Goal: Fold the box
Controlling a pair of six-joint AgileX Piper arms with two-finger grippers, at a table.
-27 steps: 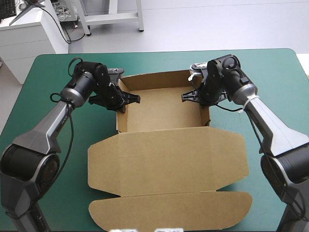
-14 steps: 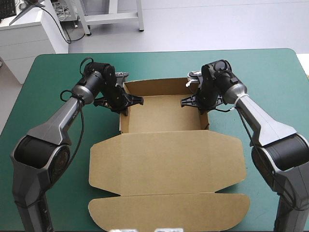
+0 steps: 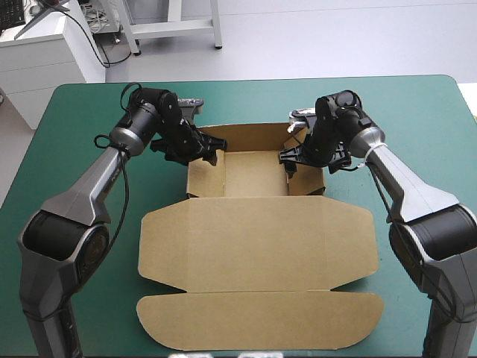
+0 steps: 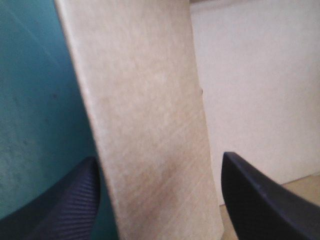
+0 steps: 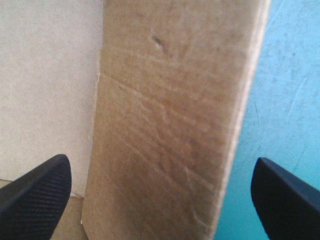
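On the teal-green cover (image 3: 82, 246), straddles the side walls (image 4: 150, 125) of the box (image 3: 257, 246) with left gripper (image 3: 207, 151) and right gripper (image 3: 292, 159) spread wide; lets go of them.

The box (image 3: 257, 224) takes up the table's middle. Its tray (image 3: 253, 177) sits at the far side, and its raised walls are the only upright barriers. The left gripper (image 3: 201, 155) straddles the left wall (image 4: 150, 125) with its fingers spread, and the right gripper (image 3: 302, 158) straddles the right wall (image 5: 170, 125) the same way. Between them the tray's floor is open from above. The flat lid (image 3: 261, 261) covers the near middle and lies low. Bare teal-green cover (image 3: 425, 112) lies left, right and far of the box.
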